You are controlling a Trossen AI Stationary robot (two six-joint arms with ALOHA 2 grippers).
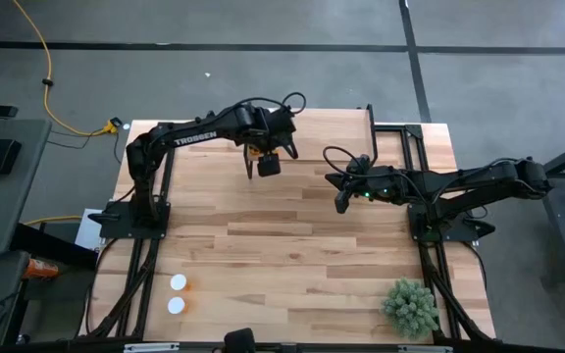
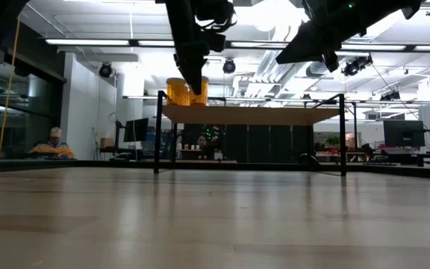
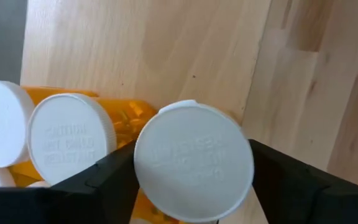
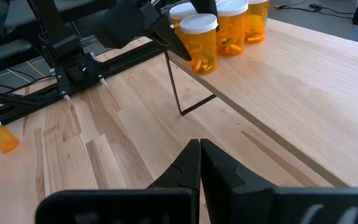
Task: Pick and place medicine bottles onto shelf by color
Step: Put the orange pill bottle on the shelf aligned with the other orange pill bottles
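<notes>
The high view looks straight down on the whole surface (image 1: 292, 245). The low view looks level across it toward the shelf (image 2: 248, 115). The left wrist view sits close over the medicine bottles (image 3: 193, 162); the right wrist view shares them from farther off.

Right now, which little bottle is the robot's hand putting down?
Find the low light-wood shelf on thin black legs. Small see-through orange pill bottles with white caps stand at one end. It is the bottle nearest the shelf's edge, the only one between the left hand's dark fingers.

On the shelf (image 4: 303, 68): several bottles (image 4: 229, 28) near its edge.
On the table (image 1: 292, 265): two bottles (image 1: 178, 294), a plant (image 1: 411, 307) at the other corner.
</notes>
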